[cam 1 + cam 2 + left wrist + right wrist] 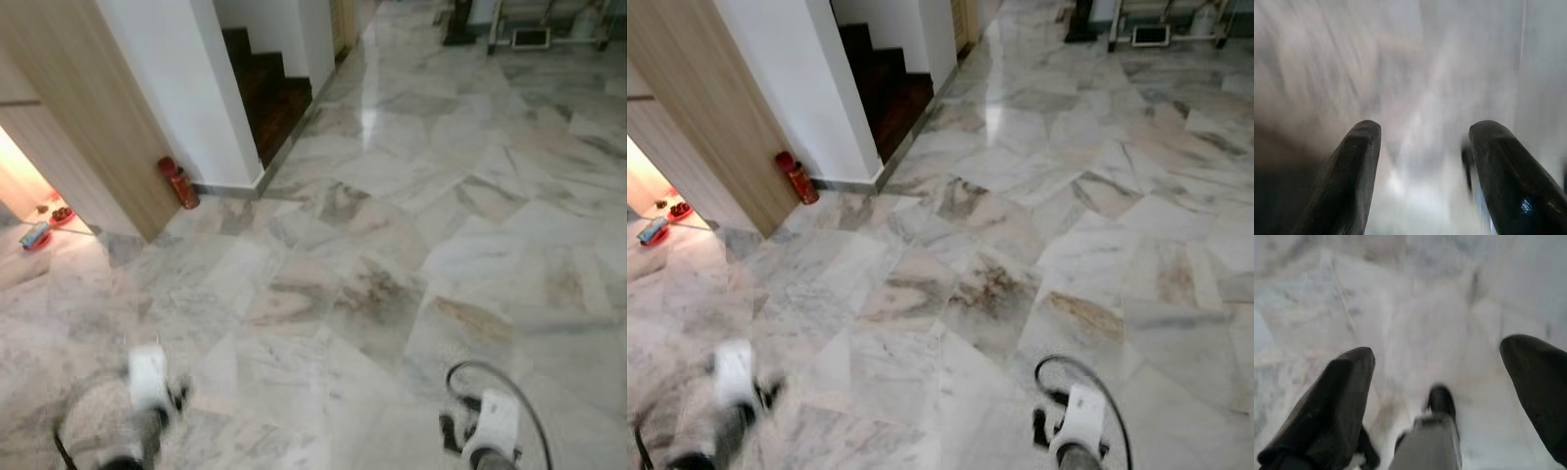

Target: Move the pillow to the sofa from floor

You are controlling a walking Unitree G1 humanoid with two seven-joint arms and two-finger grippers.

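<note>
Grippers: two, left gripper (1422, 147) and right gripper (1444, 377), jaws apart, empty.
Fire extinguisher (178, 183): one, by the wall.
Floor (411, 245): marble.

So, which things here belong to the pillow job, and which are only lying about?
For the job:
- left tool, open, empty, over the marble floor
- right tool, open, empty

Just lying about:
- red fire extinguisher against the wall
- dark stairs
- small red items past the wooden panel
</note>
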